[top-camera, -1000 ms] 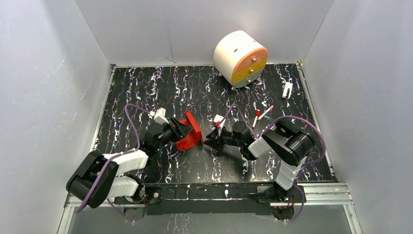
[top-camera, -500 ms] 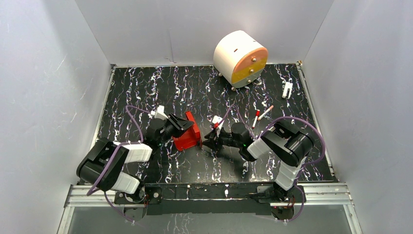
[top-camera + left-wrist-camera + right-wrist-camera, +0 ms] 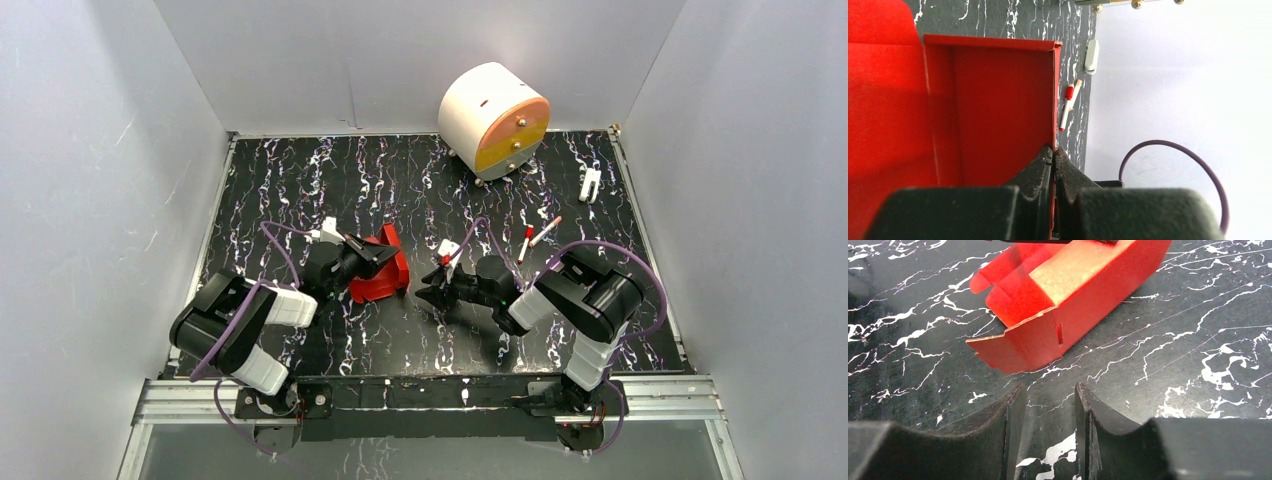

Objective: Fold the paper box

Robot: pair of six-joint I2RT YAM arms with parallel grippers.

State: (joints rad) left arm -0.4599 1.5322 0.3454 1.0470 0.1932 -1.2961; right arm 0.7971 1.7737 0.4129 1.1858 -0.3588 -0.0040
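Note:
The paper box (image 3: 381, 281) is bright red card, partly folded, lying on the black marbled table between the two arms. In the left wrist view its open inside (image 3: 998, 110) faces the camera, and my left gripper (image 3: 1053, 152) is shut on the thin right-hand wall. From above, the left gripper's tips sit at the box's right-hand wall. My right gripper (image 3: 422, 296) stands open just right of the box. In the right wrist view the right gripper (image 3: 1048, 395) holds nothing, a short way from the box's slotted side and loose flap (image 3: 1020, 347).
A white-and-orange drum (image 3: 494, 120) stands at the back. Two red-capped pens (image 3: 535, 237) lie right of the grippers, and a small white clip (image 3: 590, 184) lies at the far right. Grey walls close in the table on three sides.
The left gripper has closed onto the box's wall, and its wrist has turned. The box has tipped lower and shifted slightly left. The right gripper has barely moved.

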